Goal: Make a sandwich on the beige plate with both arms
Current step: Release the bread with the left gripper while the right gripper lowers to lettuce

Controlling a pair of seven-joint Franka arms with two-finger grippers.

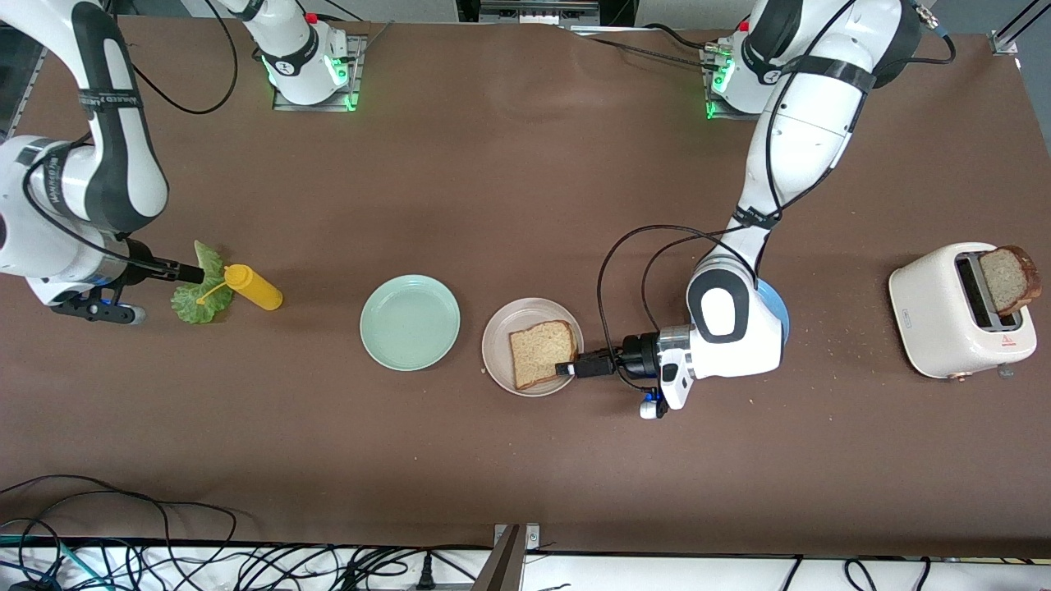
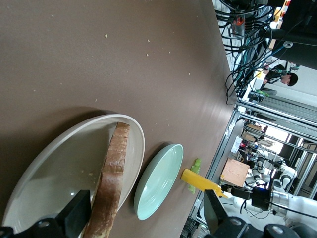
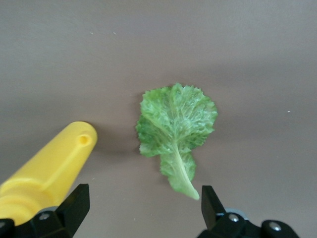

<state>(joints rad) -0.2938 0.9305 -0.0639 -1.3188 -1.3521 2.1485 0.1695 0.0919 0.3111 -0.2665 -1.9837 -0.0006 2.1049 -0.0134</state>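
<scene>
Bread slice [image 1: 542,354] is tilted over the beige plate [image 1: 498,344]; left gripper [image 1: 568,368], jaws spread, straddles its edge, released; right gripper [image 3: 143,210] hovers open over the lettuce leaf [image 3: 176,129] beside the yellow squeeze bottle [image 3: 47,168]; descend centred on the stem, clear of the bottle.

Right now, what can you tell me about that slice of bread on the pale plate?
The square brown wholegrain bread slice with a darker crust is tilted over the round matte beige plate, toward the edge nearer the front camera. The left arm's black claw is open at the slice's edge, fingers on either side. Nothing lies on top of it.
</scene>
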